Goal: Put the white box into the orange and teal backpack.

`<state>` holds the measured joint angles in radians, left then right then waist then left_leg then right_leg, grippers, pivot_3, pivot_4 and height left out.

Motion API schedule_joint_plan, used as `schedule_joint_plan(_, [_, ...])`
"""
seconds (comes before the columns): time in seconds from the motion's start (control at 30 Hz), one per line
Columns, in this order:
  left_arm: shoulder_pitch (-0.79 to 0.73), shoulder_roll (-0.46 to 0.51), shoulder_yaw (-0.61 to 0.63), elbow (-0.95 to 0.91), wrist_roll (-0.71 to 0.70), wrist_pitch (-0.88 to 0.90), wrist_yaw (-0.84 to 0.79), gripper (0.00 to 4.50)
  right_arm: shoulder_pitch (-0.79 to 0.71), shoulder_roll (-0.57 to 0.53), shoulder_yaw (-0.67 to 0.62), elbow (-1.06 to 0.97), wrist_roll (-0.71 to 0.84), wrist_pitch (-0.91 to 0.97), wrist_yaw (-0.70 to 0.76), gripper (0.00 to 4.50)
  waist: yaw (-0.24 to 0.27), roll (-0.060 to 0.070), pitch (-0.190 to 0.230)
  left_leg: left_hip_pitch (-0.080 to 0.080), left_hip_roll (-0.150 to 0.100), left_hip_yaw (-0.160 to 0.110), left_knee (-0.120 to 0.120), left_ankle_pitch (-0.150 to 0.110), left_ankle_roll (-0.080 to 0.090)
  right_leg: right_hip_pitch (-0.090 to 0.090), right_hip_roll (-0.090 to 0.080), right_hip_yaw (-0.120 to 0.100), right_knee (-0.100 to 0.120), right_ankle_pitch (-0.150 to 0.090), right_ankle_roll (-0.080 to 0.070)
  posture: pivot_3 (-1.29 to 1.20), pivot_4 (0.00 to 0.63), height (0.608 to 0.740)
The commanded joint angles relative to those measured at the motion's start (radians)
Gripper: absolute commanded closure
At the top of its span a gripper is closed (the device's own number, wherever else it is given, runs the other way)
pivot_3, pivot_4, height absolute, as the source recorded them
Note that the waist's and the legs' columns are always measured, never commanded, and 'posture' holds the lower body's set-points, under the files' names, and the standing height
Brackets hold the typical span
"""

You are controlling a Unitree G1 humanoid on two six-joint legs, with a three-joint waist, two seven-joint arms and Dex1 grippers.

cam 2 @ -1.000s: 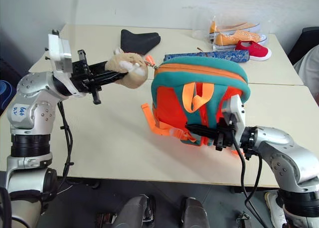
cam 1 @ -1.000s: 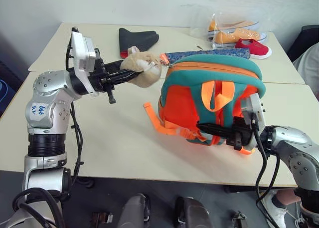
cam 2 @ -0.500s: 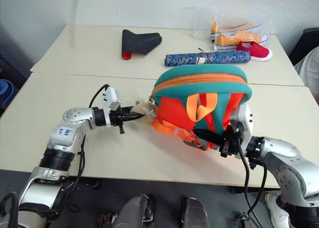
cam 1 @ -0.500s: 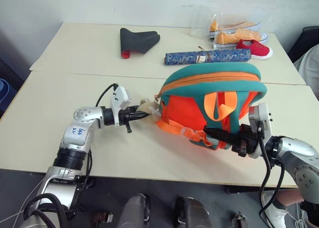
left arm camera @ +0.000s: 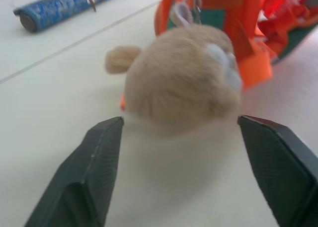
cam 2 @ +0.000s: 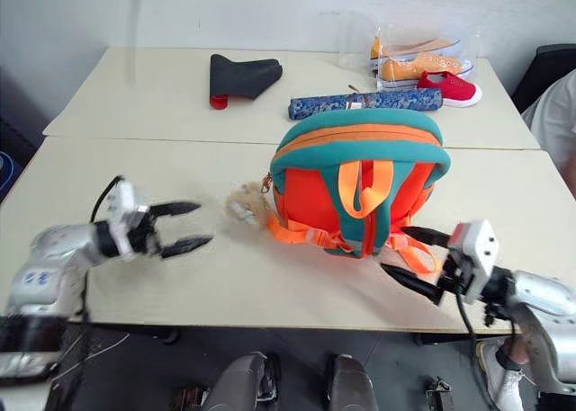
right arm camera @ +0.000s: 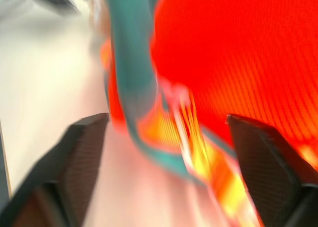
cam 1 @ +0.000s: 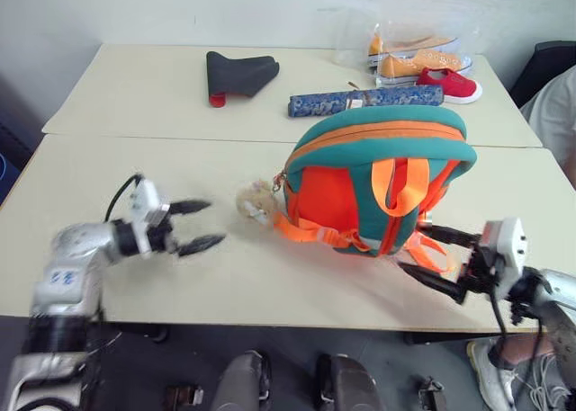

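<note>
The orange and teal backpack [cam 1: 378, 186] stands upright on the near table, straps facing me, its zip closed along the top. Its tan plush charm [cam 1: 255, 201] lies on the table at its left side. My left gripper [cam 1: 211, 224] is open, a short way left of the charm, with nothing between its fingers [left arm camera: 94, 172]; the charm [left arm camera: 181, 75] sits just beyond them. My right gripper [cam 1: 412, 252] is open at the backpack's lower right, beside the orange straps [cam 1: 423, 249], holding nothing. In the right wrist view the backpack [right arm camera: 238, 53] is close ahead. The white box is out of view.
On the far table lie a blue patterned roll [cam 1: 364, 99], a black item with a red end [cam 1: 238, 74], and orange and red shoes [cam 1: 423, 60] in clear wrapping. A person's sleeve [cam 1: 553, 114] shows at the right edge.
Both grippers opened. The left let go of the plush charm and drew back left and down. The right released the straps and pulled back right. The backpack now stands on the table.
</note>
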<state>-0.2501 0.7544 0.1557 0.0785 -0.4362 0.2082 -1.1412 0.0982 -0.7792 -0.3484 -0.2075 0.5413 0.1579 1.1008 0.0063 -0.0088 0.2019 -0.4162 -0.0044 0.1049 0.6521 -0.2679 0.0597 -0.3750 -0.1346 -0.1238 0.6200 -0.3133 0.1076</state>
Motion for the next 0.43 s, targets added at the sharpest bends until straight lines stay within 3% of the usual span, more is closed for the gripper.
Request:
schedule_joint_plan(0.03, [0.112, 0.031, 0.103, -0.094, -0.025, -0.041, -0.006, 0.03, 0.000, -0.058, -0.084, 0.168, -0.080, -0.259, 0.123, 0.04, 0.001, 0.000, 0.000, 0.002, 0.000, 0.001, -0.001, 0.000, 0.000, 0.001, 0.000, 0.001, 0.000, 0.000, 0.000, 0.00, 0.150, 0.740])
schedule_joint_plan(0.13, [0.230, 0.053, 0.157, -0.140, 0.027, -0.021, 0.073, 0.03, -0.013, -0.117, -0.088, 0.350, -0.130, -0.427, 0.229, 0.04, 0.005, 0.000, 0.000, 0.006, 0.000, 0.002, -0.003, -0.003, -0.005, 0.002, -0.002, 0.004, -0.003, 0.000, 0.000, 0.00, 0.150, 0.740])
schedule_joint_plan(0.43, [0.331, 0.022, 0.176, -0.168, 0.094, -0.150, 0.156, 0.03, -0.150, -0.122, -0.047, 0.575, -0.171, -0.527, 0.206, 0.04, -0.005, 0.002, 0.001, 0.010, 0.001, 0.005, -0.006, -0.005, -0.009, 0.000, -0.002, 0.008, 0.000, -0.002, -0.003, 0.00, 0.150, 0.740])
